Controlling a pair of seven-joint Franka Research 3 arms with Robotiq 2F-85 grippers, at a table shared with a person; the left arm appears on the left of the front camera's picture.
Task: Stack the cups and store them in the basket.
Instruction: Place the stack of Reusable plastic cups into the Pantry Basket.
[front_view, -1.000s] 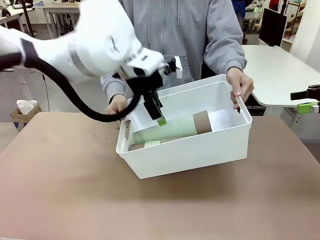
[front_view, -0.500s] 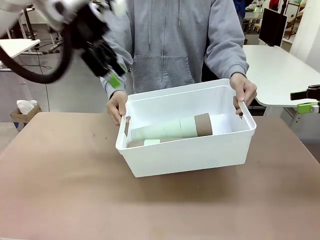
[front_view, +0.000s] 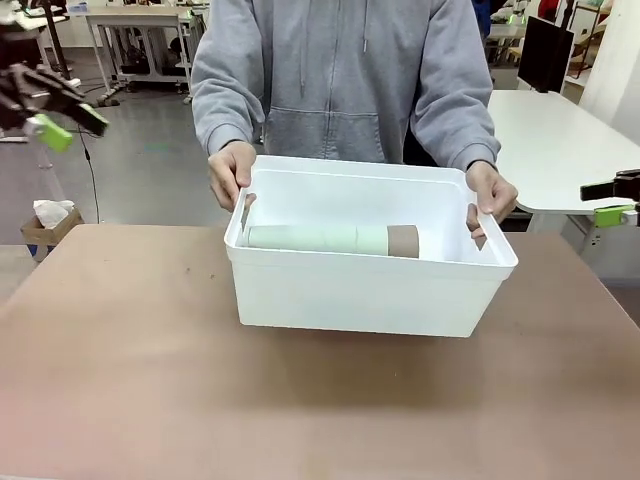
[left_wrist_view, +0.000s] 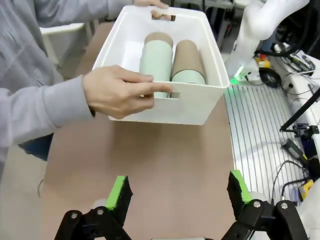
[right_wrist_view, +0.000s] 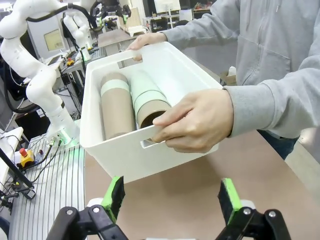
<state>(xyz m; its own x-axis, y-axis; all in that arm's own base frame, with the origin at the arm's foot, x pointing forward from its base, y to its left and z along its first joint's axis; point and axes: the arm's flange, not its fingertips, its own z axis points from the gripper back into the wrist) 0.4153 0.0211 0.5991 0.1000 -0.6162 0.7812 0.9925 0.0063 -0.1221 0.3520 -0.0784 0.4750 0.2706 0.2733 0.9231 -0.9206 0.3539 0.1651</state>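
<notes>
The white basket (front_view: 350, 295) is held up nearly level over mid-table, a person's hands gripping both handle slots. Inside lie two stacks of cups on their sides: a mint green stack (left_wrist_view: 156, 60) with a tan cup at its far end, and a tan stack (left_wrist_view: 187, 57) with a mint cup at its near end. The front view shows one as a mint row (front_view: 320, 239) ending in tan. My left gripper (front_view: 72, 124) is open and empty, high at the far left, well away from the basket; its own view shows it open too (left_wrist_view: 178, 189). My right gripper (right_wrist_view: 171, 199) is open and empty, off the table's right (front_view: 610, 205).
The person stands at the far side, one hand (front_view: 230, 172) on the left handle and the other (front_view: 492, 195) on the right. Bare brown tabletop (front_view: 120, 380) lies in front of the basket and to both sides. A white table (front_view: 560, 140) stands behind on the right.
My left gripper rose out of the basket and swung away up and to the left, empty. The person turned the tilted basket nearly level, still holding it up off the table.
</notes>
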